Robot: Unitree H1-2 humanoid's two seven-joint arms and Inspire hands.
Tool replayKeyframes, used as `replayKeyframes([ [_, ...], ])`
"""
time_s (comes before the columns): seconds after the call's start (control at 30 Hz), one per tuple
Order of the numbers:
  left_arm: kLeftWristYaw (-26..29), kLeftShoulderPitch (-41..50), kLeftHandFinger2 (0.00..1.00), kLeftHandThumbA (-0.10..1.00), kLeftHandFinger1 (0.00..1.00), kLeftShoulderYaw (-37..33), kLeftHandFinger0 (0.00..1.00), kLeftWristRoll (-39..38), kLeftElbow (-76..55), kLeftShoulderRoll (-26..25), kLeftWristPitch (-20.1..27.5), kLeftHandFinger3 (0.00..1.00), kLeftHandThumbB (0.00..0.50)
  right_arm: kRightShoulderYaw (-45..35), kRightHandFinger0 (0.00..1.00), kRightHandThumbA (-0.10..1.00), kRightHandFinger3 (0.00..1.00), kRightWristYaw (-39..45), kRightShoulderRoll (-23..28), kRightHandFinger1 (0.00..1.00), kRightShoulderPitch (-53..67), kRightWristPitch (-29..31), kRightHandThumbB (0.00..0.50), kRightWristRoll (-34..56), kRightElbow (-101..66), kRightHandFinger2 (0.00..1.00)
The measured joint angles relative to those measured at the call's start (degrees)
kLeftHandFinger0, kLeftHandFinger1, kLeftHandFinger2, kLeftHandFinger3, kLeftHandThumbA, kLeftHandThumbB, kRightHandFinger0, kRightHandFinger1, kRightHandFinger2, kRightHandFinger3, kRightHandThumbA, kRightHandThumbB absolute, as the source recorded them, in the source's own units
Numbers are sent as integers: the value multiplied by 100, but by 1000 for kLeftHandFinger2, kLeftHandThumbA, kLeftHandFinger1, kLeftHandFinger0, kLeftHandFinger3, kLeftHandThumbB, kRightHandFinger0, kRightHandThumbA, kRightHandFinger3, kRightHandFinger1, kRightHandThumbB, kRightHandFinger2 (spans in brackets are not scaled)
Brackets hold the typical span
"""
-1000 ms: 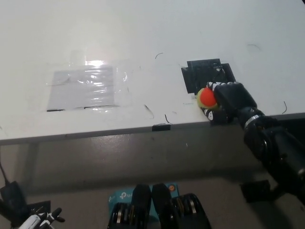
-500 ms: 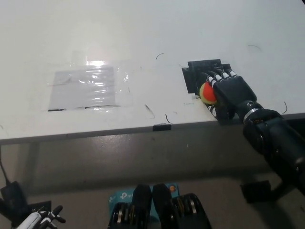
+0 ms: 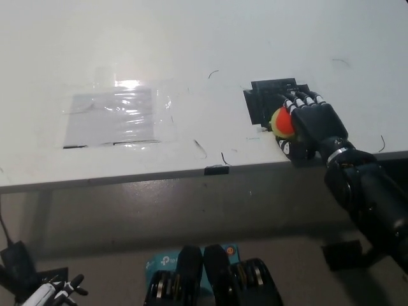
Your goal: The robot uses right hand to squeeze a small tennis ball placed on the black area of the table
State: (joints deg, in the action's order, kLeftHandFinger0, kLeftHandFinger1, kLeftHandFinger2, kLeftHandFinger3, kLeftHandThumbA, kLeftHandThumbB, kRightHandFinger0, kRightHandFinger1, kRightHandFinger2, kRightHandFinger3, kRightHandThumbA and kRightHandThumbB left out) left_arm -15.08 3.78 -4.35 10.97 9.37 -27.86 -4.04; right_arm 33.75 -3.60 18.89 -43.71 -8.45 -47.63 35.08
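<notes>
- Since a second ago the black right hand [image 3: 313, 124] has uncurled: its fingers [image 3: 299, 99], then clenched round the ball, now lie stretched forward over the black patch, with the palm resting against the ball's right side.
- The small tennis ball [image 3: 282, 122] has barely shifted; it sits on the near left part of the black area [image 3: 268, 95], close to the front edge of the surface [image 3: 191, 51].
- My reading is that one squeeze has ended and the hand has relaxed; the ball is cradled between thumb and palm rather than gripped, so either another squeeze follows or the task is near done.
- Nearest, at the lower left below the surface, the white left hand [image 3: 56, 293] hangs idle with its fingers apart, holding nothing.
- The ball is round, orange-red with a yellow band, and looks fuzzy and soft enough to give under pressure.
- The right hand is hard, matt black with pale bands across the fingers, on a thick black forearm.
- The black area looks like overlapped strips of matt tape with ragged edges.
- To the left lies a shiny, wrinkled clear film [image 3: 115, 115] taped flat, catching a glare.
- The surface is smooth, white and marked with a few thin dark scuffs.
</notes>
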Motion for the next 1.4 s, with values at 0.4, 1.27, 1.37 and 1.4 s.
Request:
replayKeyframes([
  [0.4, 0, -2, 395, 1000, 184, 16, 202, -9, 4, 0, 0, 541, 500, -691, 1000, 673, 1000, 342, 17, 1000, 394, -201, 500, 56, -1578, 1000],
  [1.27, 1, 42, 404, 1000, 197, 91, 221, -30, 31, 17, -27, 525, 500, -3269, 320, 38, 953, 499, -896, 540, 2783, -568, 200, 1113, -4787, 1000],
  [1.37, 1, 36, 415, 1000, 196, 91, 211, -25, 58, 17, -26, 525, 500, -3701, 173, -99, 851, 303, -1138, 344, 3328, -396, 210, 1450, -4975, 913],
  [1.4, 1, 36, 421, 1000, 188, 89, 202, -26, 59, 18, -26, 541, 500, -3792, 168, -100, 836, 260, -1189, 322, 3476, -317, 200, 1557, -4978, 857],
])
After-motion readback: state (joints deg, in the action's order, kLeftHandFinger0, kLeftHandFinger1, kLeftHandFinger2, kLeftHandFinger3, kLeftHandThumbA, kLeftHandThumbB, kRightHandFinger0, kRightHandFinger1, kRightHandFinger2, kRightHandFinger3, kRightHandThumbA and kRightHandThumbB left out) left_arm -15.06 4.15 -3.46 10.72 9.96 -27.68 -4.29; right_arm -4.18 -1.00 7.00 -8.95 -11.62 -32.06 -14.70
